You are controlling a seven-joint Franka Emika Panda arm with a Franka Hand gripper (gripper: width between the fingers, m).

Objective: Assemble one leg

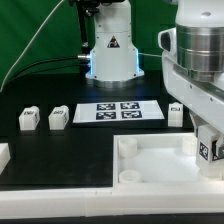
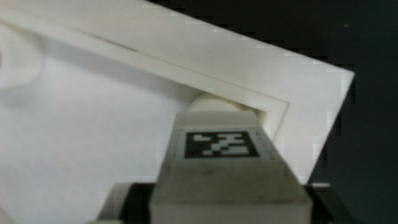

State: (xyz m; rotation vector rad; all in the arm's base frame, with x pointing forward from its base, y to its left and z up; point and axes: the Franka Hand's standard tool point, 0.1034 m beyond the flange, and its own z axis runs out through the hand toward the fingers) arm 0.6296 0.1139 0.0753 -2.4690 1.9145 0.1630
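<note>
My gripper is shut on a leg, a small white square post with a black-and-white tag. It holds the leg upright at the right-hand corner of the large white panel. In the wrist view the leg sits between the dark fingers of the gripper, its far end against the panel's inner corner just inside the raised rim. I cannot tell whether it is seated there. Three more legs lie on the black table: two at the exterior view's left, one at the right.
The marker board lies flat behind the panel. The arm's base stands at the back centre with cables beside it. A white piece shows at the left edge, and a white border runs along the front.
</note>
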